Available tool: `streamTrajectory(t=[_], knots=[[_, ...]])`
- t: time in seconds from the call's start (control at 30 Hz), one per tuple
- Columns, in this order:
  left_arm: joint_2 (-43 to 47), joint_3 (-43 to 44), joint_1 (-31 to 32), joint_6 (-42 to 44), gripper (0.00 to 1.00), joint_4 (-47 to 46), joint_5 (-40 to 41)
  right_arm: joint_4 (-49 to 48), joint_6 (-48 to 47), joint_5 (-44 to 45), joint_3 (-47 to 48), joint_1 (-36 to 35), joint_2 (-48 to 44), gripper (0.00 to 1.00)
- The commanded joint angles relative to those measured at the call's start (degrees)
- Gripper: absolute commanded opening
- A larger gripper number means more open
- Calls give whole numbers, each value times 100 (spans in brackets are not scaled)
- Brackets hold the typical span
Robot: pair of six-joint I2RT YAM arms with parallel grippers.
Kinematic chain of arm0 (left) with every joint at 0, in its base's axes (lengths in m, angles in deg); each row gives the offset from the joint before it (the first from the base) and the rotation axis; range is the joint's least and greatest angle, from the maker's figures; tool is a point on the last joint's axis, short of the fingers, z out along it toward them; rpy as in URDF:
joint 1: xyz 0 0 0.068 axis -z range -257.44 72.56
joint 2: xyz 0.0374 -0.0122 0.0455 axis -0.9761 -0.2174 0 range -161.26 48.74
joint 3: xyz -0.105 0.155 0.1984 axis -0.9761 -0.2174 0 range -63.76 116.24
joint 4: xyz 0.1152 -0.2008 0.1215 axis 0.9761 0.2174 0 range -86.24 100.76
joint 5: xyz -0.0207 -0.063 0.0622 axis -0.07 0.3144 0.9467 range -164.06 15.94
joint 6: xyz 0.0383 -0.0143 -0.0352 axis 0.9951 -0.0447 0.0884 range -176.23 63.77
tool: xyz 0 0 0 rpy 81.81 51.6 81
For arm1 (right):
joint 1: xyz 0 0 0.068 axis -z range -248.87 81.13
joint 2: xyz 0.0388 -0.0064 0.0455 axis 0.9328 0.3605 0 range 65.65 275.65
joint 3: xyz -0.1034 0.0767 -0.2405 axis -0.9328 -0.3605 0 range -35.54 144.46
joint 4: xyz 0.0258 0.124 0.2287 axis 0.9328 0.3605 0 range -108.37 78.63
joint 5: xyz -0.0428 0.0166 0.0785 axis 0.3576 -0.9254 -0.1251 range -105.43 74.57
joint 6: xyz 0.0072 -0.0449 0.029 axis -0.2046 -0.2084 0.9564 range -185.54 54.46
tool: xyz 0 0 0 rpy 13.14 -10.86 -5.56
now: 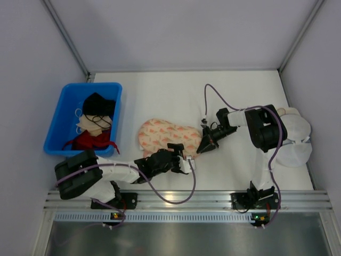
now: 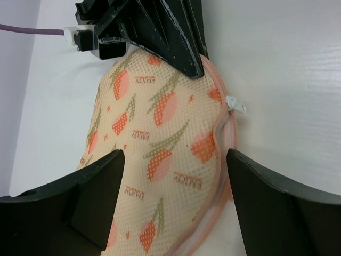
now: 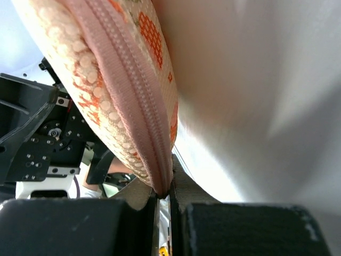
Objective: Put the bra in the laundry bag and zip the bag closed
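Right jaws pinch laundry bag (image 1: 165, 136); left jaws open; bin (image 1: 58, 121) nearby.

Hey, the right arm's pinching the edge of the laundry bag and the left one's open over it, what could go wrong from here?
1. The right gripper grips only the thin pink zip rim of the laundry bag, so a tug might slip it free.
2. The small white zip pull lies beyond the fingertips of the open left gripper. Closing here would likely catch mesh fabric, not the pull.
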Motion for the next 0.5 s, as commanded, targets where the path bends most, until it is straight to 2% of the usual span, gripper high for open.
streamTrajectory(t=[0.0, 0.07, 0.13, 0.23, 0.33, 0.47], knots=[[573, -158, 9, -154, 84, 392, -293, -142, -1, -202, 77, 1, -69, 0], [838, -167, 9, -102, 83, 717, -416, -125, -1, -220, 77, 1, -78, 0], [1330, -132, 9, 73, 80, 1577, -959, -107, -1, -255, 68, 1, -78, 0], [1919, 52, 9, 977, 72, 2878, -1830, -116, 16, -343, 51, 1, -34, 0], [1991, 202, 87, 1584, 65, 3047, -1824, -116, 34, -439, 24, 1, 1, 0], [1605, 431, 158, 2735, 59, 3074, -1806, -107, 42, -483, 7, 1, 19, 0]])
